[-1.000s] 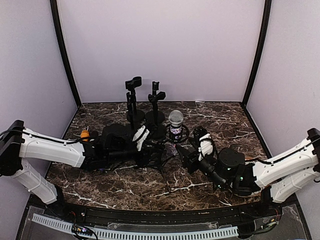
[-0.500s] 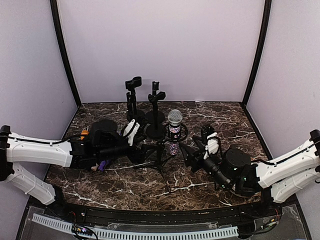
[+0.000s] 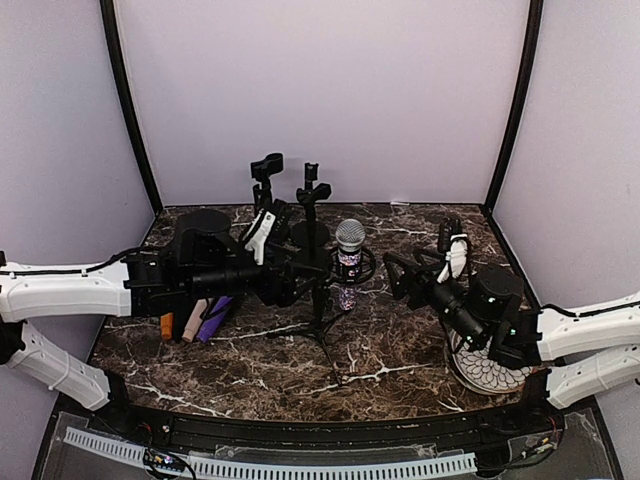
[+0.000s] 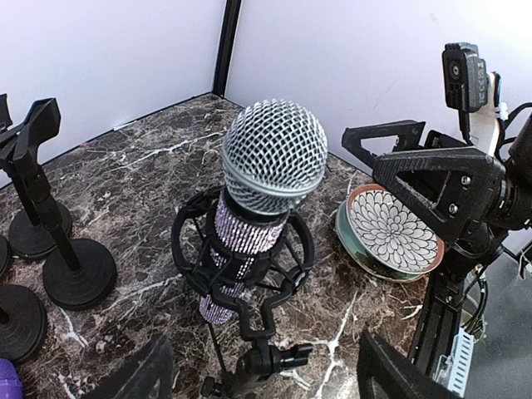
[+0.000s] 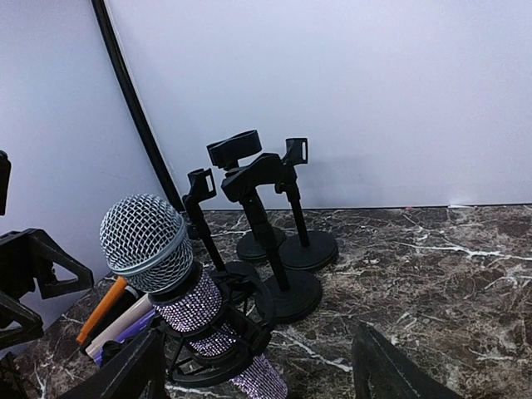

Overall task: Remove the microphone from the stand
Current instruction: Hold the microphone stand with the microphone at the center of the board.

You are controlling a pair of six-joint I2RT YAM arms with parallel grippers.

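Silver-mesh rhinestone microphone (image 4: 273, 158) in black tripod stand (image 4: 259, 359). Left gripper (image 3: 298, 278), 9 o'clock, right gripper (image 3: 398, 278), 3 o'clock: spread, empty. Brace stand; lift vertically.

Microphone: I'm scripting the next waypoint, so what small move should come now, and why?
Probably ease the right end effector in around the microphone, just below its mesh head. It still sits in the shock mount, and both this and the left end effector are open, holding nothing.

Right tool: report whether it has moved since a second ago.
Yes. The right tool has drawn back to the right, away from the microphone, which stands where it was.
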